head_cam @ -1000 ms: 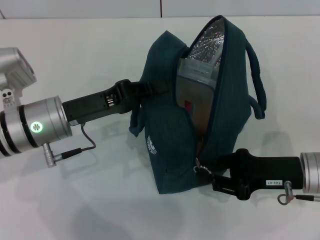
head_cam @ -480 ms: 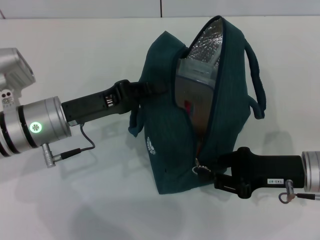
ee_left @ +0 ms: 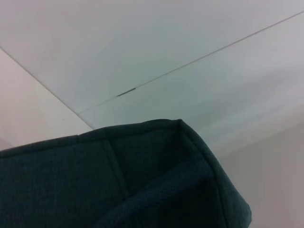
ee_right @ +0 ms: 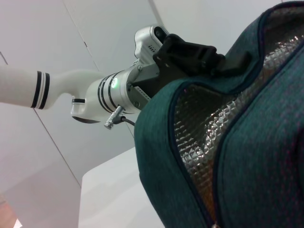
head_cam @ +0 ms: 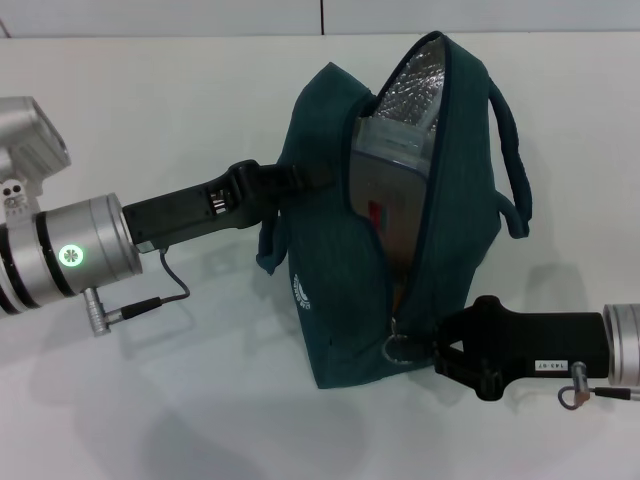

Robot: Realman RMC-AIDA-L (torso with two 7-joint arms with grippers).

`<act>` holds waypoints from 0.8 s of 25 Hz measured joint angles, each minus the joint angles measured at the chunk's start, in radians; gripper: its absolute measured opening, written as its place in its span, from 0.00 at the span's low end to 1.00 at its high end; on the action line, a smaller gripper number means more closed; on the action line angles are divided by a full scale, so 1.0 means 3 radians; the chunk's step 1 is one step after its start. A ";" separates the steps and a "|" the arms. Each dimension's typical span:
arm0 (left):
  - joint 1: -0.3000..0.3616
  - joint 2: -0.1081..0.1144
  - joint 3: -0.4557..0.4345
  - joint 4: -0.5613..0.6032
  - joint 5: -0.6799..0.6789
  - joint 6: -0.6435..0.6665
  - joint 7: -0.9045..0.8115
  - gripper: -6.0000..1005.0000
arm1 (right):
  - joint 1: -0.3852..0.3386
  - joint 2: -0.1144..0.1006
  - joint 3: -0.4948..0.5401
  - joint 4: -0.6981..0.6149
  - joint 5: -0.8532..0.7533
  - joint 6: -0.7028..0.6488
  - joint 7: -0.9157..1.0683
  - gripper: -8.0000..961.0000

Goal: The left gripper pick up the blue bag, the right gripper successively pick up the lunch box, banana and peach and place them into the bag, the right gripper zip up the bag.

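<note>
The blue bag [head_cam: 340,300] stands upright mid-table with its zipper open and silver foil lining [head_cam: 415,85] showing. Inside it the lunch box [head_cam: 385,175] stands on end, its red sticker visible. My left gripper [head_cam: 296,180] is shut on the bag's near handle, as the right wrist view also shows for the left gripper [ee_right: 216,59]. My right gripper [head_cam: 440,348] sits low at the bag's front corner, just right of the metal zipper ring [head_cam: 397,347], which hangs beside it. The banana and peach are hidden from view. Teal bag fabric [ee_left: 142,180] fills the lower part of the left wrist view.
The white table [head_cam: 200,420] stretches around the bag. The bag's far handle [head_cam: 512,150] loops out on its right side. A cable [head_cam: 165,290] hangs under the left arm.
My right gripper has closed a little more, off the zipper ring, which now hangs in plain sight. The bag and the left arm have not moved.
</note>
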 joint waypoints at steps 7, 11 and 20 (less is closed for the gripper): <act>0.0005 -0.0003 -0.0076 -0.0016 0.0023 0.0004 0.0006 0.04 | -0.0051 0.0000 -0.0001 -0.0068 -0.0018 -0.0045 -0.0053 0.01; 0.0004 -0.0005 -0.0069 -0.0016 0.0029 0.0017 0.0050 0.04 | -0.0107 0.0000 -0.0001 -0.0150 -0.0019 -0.0094 -0.0055 0.01; 0.0032 -0.0007 -0.0066 -0.0013 0.0038 0.0078 0.0119 0.04 | -0.0385 -0.0032 0.0035 -0.0556 0.0078 -0.0280 -0.0007 0.01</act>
